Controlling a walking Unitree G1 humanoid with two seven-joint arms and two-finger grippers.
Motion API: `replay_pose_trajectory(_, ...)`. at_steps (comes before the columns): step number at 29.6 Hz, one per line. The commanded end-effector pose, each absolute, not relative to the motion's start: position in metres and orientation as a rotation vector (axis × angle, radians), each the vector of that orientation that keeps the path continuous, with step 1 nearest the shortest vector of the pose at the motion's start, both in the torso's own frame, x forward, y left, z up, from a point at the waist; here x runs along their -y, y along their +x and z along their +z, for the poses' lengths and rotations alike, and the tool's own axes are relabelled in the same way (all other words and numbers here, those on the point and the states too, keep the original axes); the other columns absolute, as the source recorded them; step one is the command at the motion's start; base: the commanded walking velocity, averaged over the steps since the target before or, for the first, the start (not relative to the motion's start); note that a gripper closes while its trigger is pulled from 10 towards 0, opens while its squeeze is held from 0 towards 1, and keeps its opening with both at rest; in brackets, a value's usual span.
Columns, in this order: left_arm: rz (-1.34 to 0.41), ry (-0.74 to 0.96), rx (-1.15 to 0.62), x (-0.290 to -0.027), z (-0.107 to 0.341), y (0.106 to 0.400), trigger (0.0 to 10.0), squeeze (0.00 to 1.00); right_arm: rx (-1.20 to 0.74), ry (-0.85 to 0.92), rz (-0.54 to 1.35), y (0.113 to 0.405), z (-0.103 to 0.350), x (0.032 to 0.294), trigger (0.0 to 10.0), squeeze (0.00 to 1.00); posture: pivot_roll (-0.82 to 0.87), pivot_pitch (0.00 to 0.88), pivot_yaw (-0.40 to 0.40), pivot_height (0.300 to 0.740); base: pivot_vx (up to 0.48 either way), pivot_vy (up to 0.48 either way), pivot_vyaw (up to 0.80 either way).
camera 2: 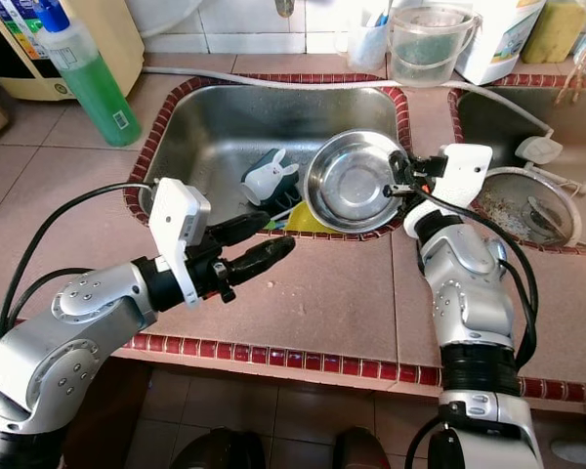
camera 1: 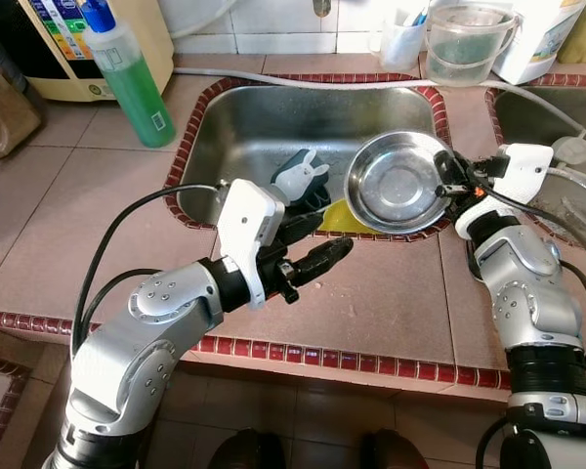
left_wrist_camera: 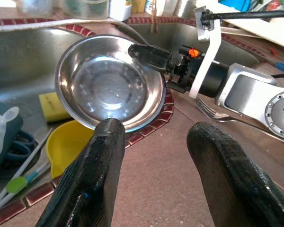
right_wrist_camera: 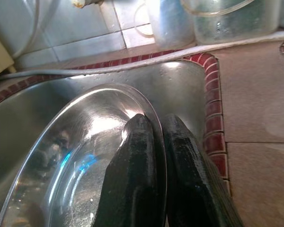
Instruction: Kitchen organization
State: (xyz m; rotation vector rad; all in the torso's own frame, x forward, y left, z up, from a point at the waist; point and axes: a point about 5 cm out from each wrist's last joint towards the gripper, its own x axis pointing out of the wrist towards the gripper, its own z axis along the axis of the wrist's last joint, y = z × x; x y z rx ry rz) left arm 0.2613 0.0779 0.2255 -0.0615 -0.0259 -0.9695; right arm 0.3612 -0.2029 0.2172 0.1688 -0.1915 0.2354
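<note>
The right gripper (camera 1: 447, 186) is holding one steel bowl (camera 1: 396, 183) by its rim, with its two black fingers clamped together on the rim, one inside and one outside. The bowl is sitting tilted over the front right corner of the sink (camera 1: 264, 122), above the red tile edging. The left gripper (camera 1: 317, 239) is hovering over the counter (camera 1: 371, 293) just in front of the sink, with its two fingers standing apart and gripping nothing. Inside the sink, one yellow cup (left_wrist_camera: 68, 146) is lying under the bowl, one yellow sponge (left_wrist_camera: 52, 106) is lying beside it, and one rabbit-shaped holder (camera 1: 301, 178) is standing nearby. One green bottle (camera 1: 132, 78) is standing on the counter left of the sink. One clear plastic jug (camera 1: 467, 39) is standing behind the sink.
</note>
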Motion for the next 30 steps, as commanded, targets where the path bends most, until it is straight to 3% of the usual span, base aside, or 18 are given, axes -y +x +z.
replay_pose_trajectory(1, -0.981, -0.061, 0.036, -0.078, 0.229, 0.256, 10.0, 0.00, 0.183, 0.160, 0.275, 0.362, 0.220, 0.199, 10.0, 0.00, -0.09, 0.291, 0.103, 0.703, 0.000, 0.000, 0.00)
replay_pose_trajectory(24, -0.960, -0.067, 0.042, -0.078, 0.233, 0.257, 10.0, 0.00, 0.157, 0.165, 0.361, 0.360, 0.229, 0.194, 10.0, 0.02, -0.10, 0.310, 0.087, 0.703, 0.000, 0.000, 0.00)
replay_pose_trajectory(25, -0.966, -0.064, 0.042, -0.078, 0.233, 0.256, 10.0, 0.00, 0.156, 0.168, 0.361, 0.360, 0.229, 0.194, 10.0, 0.75, -0.10, 0.310, 0.087, 0.703, 0.000, 0.000, 0.00)
replay_pose_trajectory(26, -0.968, -0.063, 0.041, -0.078, 0.233, 0.256, 10.0, 0.00, 0.156, 0.169, 0.361, 0.360, 0.229, 0.194, 10.0, 0.93, -0.10, 0.310, 0.087, 0.703, 0.000, 0.000, 0.00)
replay_pose_trajectory(27, -0.969, -0.063, 0.041, -0.078, 0.233, 0.256, 10.0, 0.00, 0.156, 0.169, 0.360, 0.360, 0.229, 0.194, 10.0, 0.93, -0.10, 0.310, 0.087, 0.703, 0.000, 0.000, 0.00)
replay_pose_trajectory(28, -0.970, -0.064, 0.041, -0.077, 0.233, 0.256, 10.0, 0.00, 0.154, 0.173, 0.363, 0.360, 0.229, 0.194, 10.0, 1.00, -0.09, 0.312, 0.086, 0.703, 0.000, 0.000, 0.00)
replay_pose_trajectory(30, -0.970, -0.065, 0.041, -0.077, 0.233, 0.256, 10.0, 0.00, 0.151, 0.173, 0.366, 0.360, 0.229, 0.194, 10.0, 1.00, -0.09, 0.312, 0.086, 0.703, 0.000, 0.000, 0.00)
